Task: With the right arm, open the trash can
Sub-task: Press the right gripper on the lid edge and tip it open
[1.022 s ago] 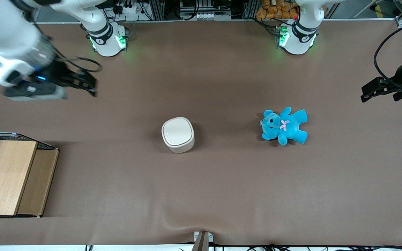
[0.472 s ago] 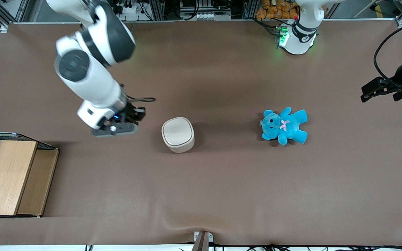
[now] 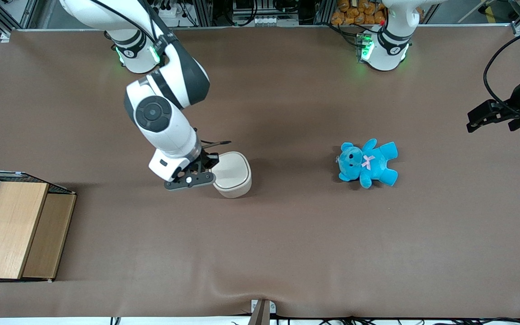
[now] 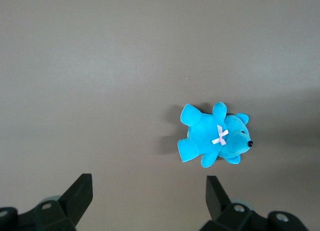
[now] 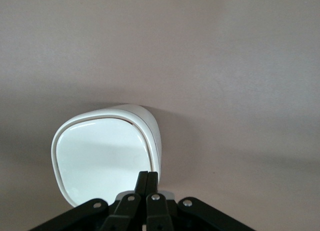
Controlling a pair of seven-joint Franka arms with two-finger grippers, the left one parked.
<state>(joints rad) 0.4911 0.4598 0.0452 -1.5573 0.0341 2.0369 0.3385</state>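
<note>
In the front view, your right arm [image 3: 160,113] reached down so that its hand [image 3: 203,169] hung over the edge of the trash can [image 3: 234,174], at the can's 9 o'clock. The can stood mid-tabletop [image 3: 287,234] with its lid down. A blue teddy [image 3: 367,163] lay at the can's 3 o'clock, well apart.

In the left wrist view, only the teddy [image 4: 215,136] showed.

In the right wrist view, your hand [image 5: 148,186] was clenched, its 2 fingers [image 5: 142,183] pressed together over the rim of the shut lid [image 5: 102,158].
</note>
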